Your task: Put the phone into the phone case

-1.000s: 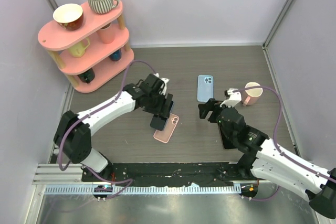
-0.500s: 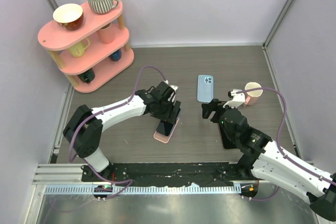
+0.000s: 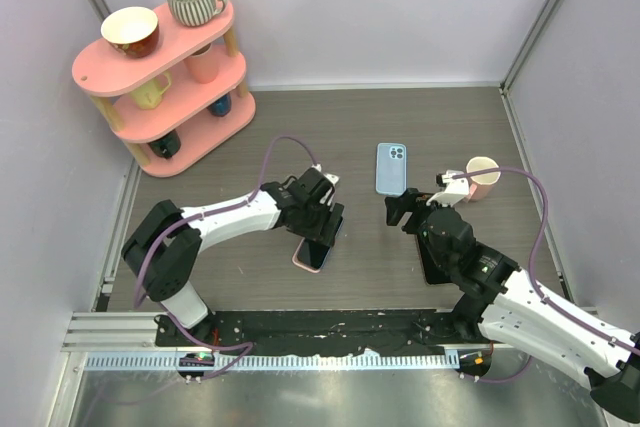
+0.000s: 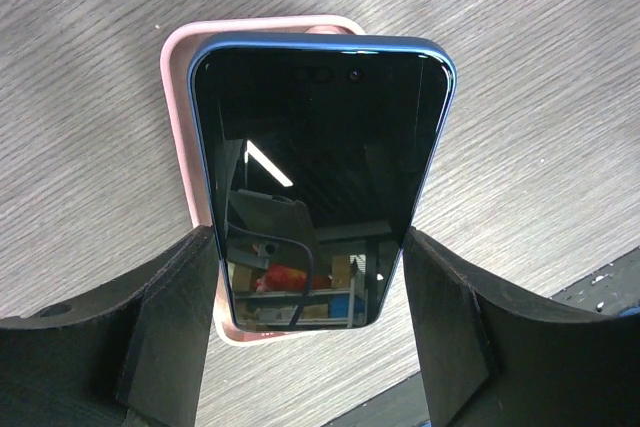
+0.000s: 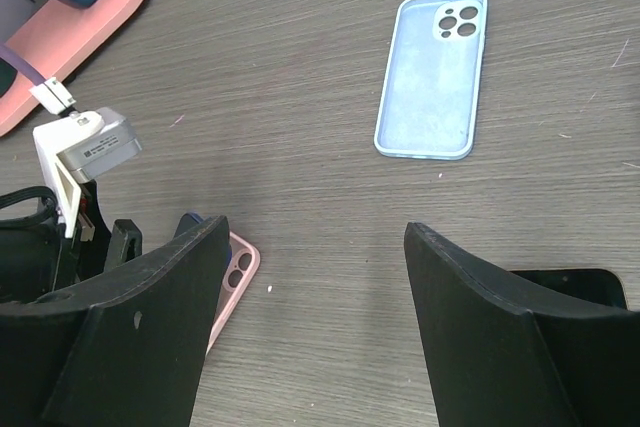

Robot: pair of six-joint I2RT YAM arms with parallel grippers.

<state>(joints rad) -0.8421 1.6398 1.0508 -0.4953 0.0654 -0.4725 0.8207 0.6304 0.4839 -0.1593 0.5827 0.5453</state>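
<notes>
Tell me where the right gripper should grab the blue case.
Pinch the blue case across its long edges near mid-length, coming straight down. It lies flat with bare table on both long sides, and the open right gripper probably spans its narrow width.

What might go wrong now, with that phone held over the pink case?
The phone sits off to one side of the pink case: its rim shows along one long side, not the other, so pressing may wedge it crooked. Nothing holds the case, so it may slide on the table.
</notes>
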